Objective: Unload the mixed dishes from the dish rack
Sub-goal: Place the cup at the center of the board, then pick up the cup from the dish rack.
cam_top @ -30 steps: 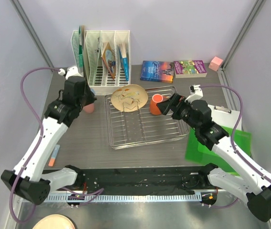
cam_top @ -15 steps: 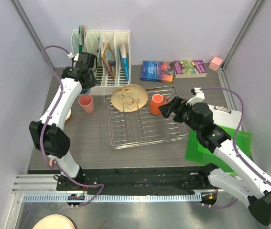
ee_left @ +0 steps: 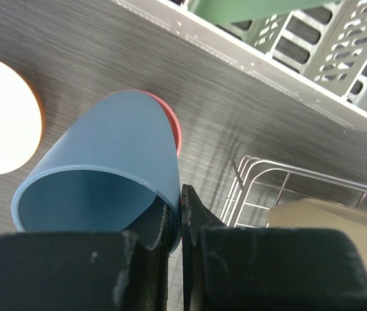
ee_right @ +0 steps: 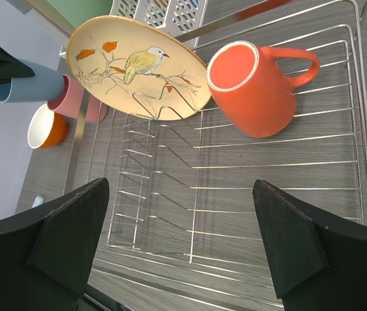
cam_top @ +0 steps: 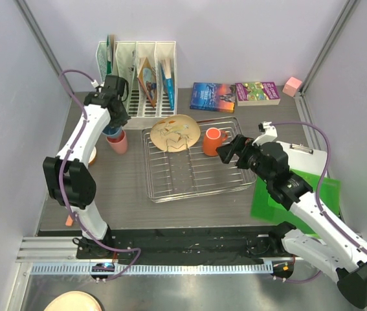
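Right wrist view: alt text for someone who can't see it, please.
A chrome wire dish rack holds a beige round bird-patterned plate and an orange mug, framed by the open right end effector. Left of it sit a pink cup and small orange bowl.

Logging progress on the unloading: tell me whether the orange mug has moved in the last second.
No. The mug lies at the same spot on the rack, just right of the plate, as before.
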